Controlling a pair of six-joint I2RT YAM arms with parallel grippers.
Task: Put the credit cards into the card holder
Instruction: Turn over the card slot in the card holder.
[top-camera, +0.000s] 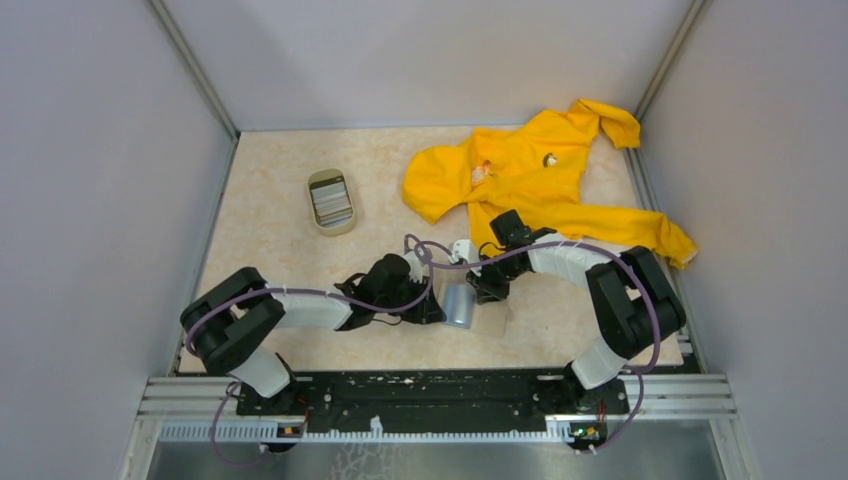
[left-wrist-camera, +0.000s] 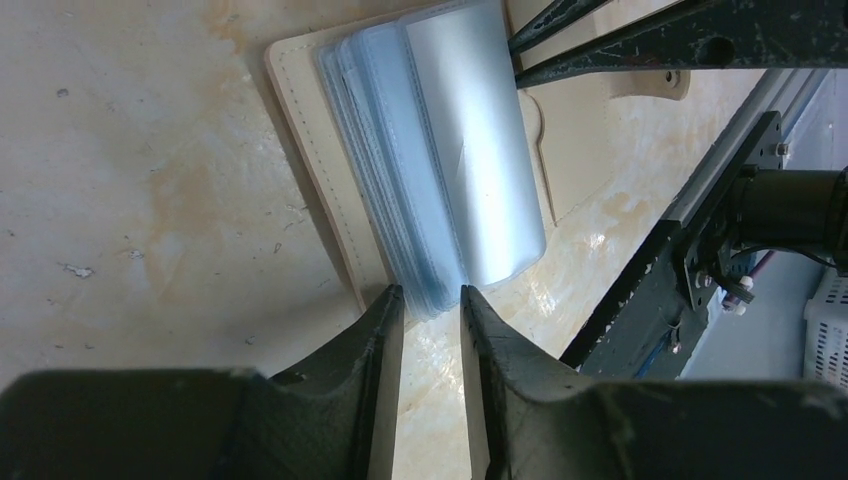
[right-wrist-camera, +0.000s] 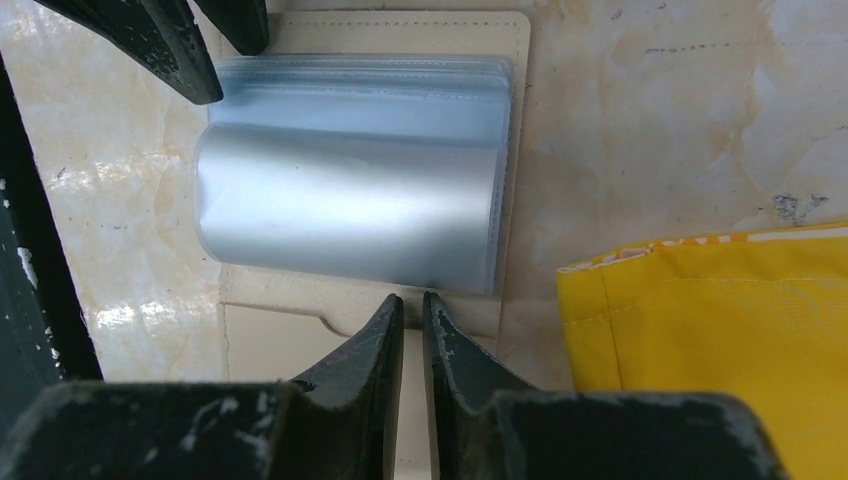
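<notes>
Left gripper (left-wrist-camera: 432, 295), jaws slightly spread at the clear sleeves (left-wrist-camera: 440, 150). The right gripper (right-wrist-camera: 412, 300) is nearly pressed together over the flap (right-wrist-camera: 290, 340), and I cannot tell whether it is gripping. Yellow jacket (top-camera: 540, 170) beside. Card holder (right-wrist-camera: 400, 35) lies open between the grippers. Credit cards (top-camera: 332, 203) apparently sit in the far tray (top-camera: 330, 176). I judge the curled sleeves may spring flat and the holder skid.

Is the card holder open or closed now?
Open: the card holder lies spread, cream cover flat on the table, clear sleeves bulging upward.

Beige marbled table (top-camera: 280, 250): yellow garment (top-camera: 540, 170) far right; oval tin (top-camera: 331, 201), seemingly (grey contents), far left; open card holder (right-wrist-camera: 370, 170) near centre.
</notes>
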